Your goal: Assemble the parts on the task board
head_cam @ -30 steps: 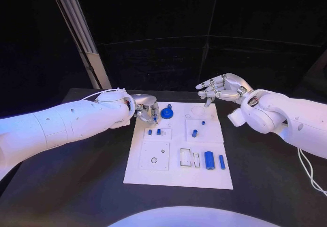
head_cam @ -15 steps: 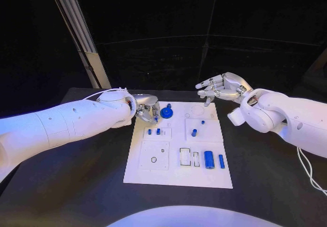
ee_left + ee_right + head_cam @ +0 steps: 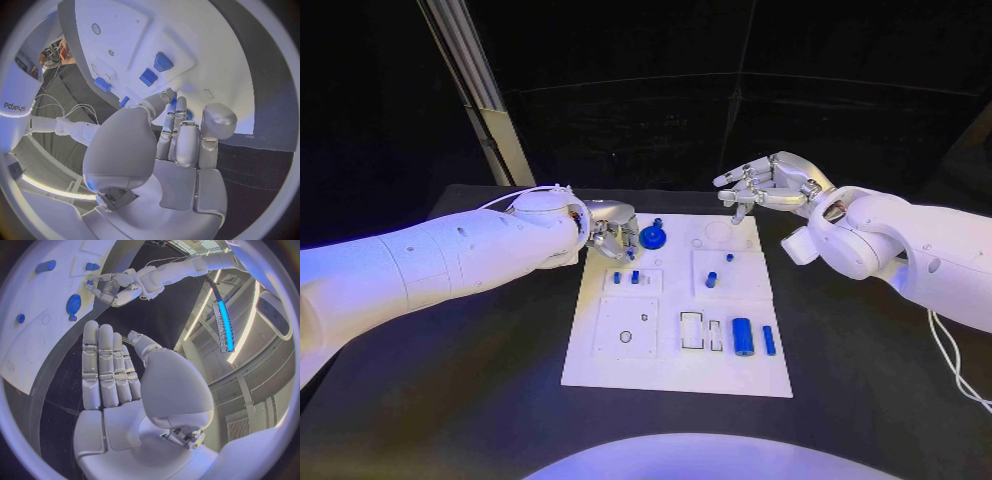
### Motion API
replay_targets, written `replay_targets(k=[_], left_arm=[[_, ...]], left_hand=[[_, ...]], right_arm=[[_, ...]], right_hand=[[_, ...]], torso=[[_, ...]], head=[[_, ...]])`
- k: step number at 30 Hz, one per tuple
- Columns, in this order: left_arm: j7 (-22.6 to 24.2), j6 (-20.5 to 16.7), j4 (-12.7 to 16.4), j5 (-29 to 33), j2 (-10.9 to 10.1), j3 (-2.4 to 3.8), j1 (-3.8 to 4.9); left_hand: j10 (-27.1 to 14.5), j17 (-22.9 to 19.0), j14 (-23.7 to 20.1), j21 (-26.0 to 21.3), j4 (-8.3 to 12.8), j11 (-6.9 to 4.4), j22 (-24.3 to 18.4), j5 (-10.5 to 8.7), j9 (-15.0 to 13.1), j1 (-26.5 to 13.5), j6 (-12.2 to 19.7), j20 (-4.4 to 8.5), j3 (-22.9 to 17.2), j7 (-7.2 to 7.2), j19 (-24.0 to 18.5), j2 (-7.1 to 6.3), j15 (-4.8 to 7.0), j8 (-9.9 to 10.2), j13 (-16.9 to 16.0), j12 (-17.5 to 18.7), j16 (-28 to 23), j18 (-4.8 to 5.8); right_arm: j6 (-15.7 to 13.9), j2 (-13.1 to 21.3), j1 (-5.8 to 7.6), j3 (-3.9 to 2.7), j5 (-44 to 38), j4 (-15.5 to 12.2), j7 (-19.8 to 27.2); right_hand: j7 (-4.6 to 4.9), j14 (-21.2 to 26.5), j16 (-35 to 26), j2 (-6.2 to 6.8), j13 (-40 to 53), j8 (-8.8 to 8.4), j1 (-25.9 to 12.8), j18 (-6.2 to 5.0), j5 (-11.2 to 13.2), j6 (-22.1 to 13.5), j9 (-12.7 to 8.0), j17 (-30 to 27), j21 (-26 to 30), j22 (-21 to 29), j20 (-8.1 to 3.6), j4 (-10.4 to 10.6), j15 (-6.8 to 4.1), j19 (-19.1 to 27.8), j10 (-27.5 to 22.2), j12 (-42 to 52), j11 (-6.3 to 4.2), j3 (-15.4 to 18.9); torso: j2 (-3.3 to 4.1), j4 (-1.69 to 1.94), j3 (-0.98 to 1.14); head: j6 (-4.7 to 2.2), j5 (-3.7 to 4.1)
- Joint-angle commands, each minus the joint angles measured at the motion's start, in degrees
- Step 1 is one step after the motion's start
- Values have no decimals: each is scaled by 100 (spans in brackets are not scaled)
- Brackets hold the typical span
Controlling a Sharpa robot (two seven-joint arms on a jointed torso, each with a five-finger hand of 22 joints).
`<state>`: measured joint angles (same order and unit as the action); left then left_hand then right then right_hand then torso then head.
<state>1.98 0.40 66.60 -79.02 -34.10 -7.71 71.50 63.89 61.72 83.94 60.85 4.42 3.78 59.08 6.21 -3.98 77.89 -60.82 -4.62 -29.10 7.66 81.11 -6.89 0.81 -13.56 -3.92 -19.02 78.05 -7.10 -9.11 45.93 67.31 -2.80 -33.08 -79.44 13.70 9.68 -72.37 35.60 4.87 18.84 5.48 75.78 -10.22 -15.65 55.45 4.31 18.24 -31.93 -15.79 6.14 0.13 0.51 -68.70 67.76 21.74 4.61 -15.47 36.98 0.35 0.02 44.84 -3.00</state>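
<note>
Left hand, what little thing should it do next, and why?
Probably settle the small blue piece between its fingertips. The left hand sits at the board's far left corner, fingers right beside the blue gear; whether its grip is already firm is unclear. The right hand hovers open, away from the parts.

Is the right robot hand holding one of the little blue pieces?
No, the right robot hand is bare, its fingers partly curled and close together above the task board, with the blue pieces lying below.

Dim bluish light, dark surroundings, fisheye-bent edges
</note>
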Motion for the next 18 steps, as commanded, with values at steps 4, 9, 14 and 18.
replay_targets(k=[4, 9, 14, 18], left_arm=[[-106, 169, -24, 26, 32, -2, -1], [-76, 162, -31, 26, 53, -4, -6], [-42, 141, -25, 26, 59, -5, -10], [-28, 151, -22, 26, 66, -6, -12]], left_hand=[[41, -10, 106, 24, -5, 1, 2, -9, 0, -66, -34, -4, -13, 8, 45, 5, 24, 35, -1, 25, -7, 36], [40, -16, 105, 25, -5, 0, 2, -9, 0, -68, -33, -4, -11, 8, 45, 4, 24, 36, -1, 27, -9, 36], [40, -15, 105, 24, -6, 0, 2, -11, 1, -74, -30, -4, -7, 5, 44, 2, 24, 41, -1, 32, -8, 35], [40, -13, 106, 27, -7, 0, 6, -11, 1, -77, -30, -4, -6, 5, 45, 2, 24, 42, -2, 34, -7, 36]], right_arm=[[53, 3, 10, -3, 2, -13, 60], [51, 6, 10, -3, 2, -15, 59], [52, 5, 10, -3, 2, -15, 60], [53, 3, 10, -3, 2, -14, 60]], right_hand=[[4, 46, 38, -48, 7, 27, 12, -12, -25, -39, 5, 7, 21, -6, 4, 0, -4, 24, -47, 22, -5, -31], [4, 46, 38, -48, 7, 27, 12, -12, -25, -39, 5, 7, 21, -6, 4, 0, -4, 24, -47, 22, -5, -31], [4, 46, 38, -48, 7, 27, 12, -12, -25, -39, 5, 7, 21, -6, 4, 0, -4, 24, -47, 22, -5, -31], [4, 46, 38, -48, 7, 27, 12, -12, -25, -39, 5, 7, 21, -6, 4, 0, -4, 24, -47, 22, -5, -31]], torso=[[1, -4, 1], [2, 2, 4], [1, 2, 1], [1, 2, 2]], head=[[7, 5], [12, 10], [13, 11], [16, 13]])
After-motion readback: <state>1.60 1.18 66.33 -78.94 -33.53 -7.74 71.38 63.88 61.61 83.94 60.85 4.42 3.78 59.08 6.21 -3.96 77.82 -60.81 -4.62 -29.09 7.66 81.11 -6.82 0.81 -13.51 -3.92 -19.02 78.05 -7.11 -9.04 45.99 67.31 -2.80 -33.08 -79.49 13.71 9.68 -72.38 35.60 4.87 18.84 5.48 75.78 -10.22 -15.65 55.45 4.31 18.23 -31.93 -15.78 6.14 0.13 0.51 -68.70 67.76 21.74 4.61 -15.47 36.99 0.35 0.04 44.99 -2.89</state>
